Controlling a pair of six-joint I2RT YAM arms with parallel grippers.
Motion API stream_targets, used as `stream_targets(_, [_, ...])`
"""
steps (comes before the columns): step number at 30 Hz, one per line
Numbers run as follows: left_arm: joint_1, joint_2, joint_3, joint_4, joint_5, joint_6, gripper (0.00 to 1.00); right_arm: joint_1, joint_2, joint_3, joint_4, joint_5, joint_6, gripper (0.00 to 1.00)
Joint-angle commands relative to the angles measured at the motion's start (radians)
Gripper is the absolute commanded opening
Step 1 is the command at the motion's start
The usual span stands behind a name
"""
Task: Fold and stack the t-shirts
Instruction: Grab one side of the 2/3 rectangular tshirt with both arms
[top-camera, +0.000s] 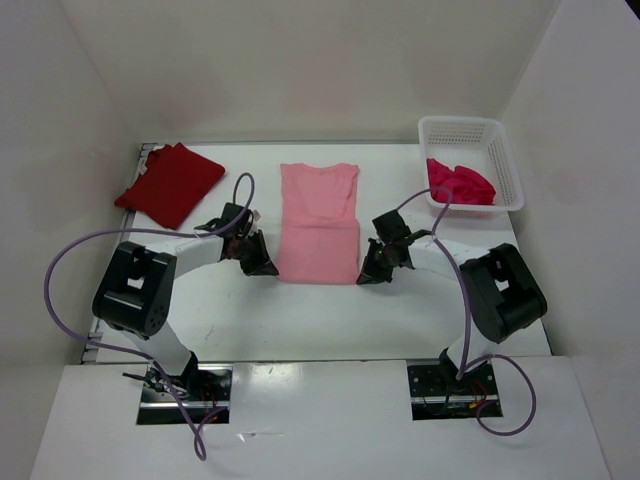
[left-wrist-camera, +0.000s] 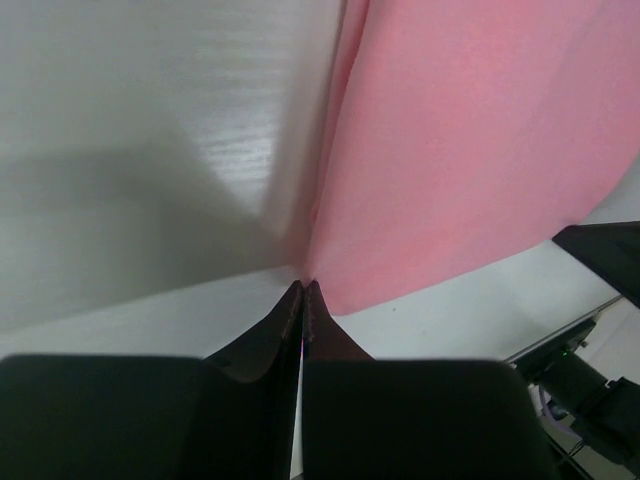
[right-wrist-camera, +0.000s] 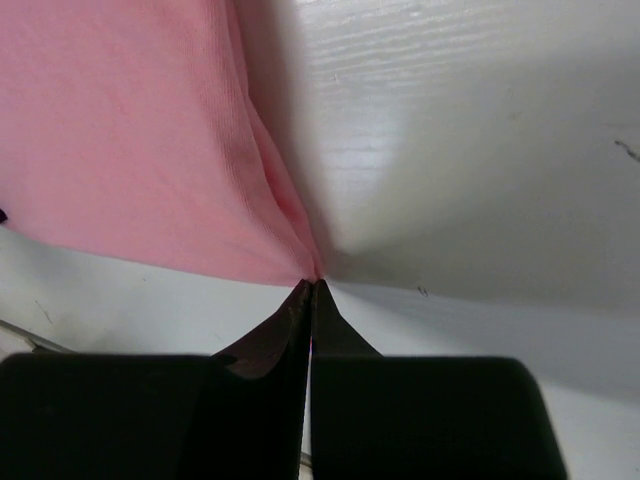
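A light pink t-shirt (top-camera: 318, 222) lies flat mid-table, folded into a long strip with its collar at the far end. My left gripper (top-camera: 268, 268) is shut on its near left corner, where the cloth (left-wrist-camera: 460, 140) bunches at the fingertips (left-wrist-camera: 312, 292). My right gripper (top-camera: 366, 276) is shut on the near right corner; pink cloth (right-wrist-camera: 130, 150) puckers into the tips (right-wrist-camera: 312, 284). A dark red t-shirt (top-camera: 170, 184) lies folded at the far left. A crimson-magenta t-shirt (top-camera: 459, 183) sits crumpled in the basket.
A white mesh basket (top-camera: 505, 160) stands at the far right corner of the table (top-camera: 300, 320). White walls close in the table on three sides. Purple cables loop from both arms.
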Motion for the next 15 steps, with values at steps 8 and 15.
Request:
stream_targets(8, [-0.001, -0.114, 0.018, -0.162, -0.094, 0.1, 0.0, -0.001, -0.099, -0.038, -0.061, 0.004, -0.019, 0.0])
stream_targets(15, [-0.001, -0.117, -0.027, -0.123, -0.03, 0.074, 0.44, -0.001, -0.099, -0.019, -0.061, -0.007, -0.038, 0.36])
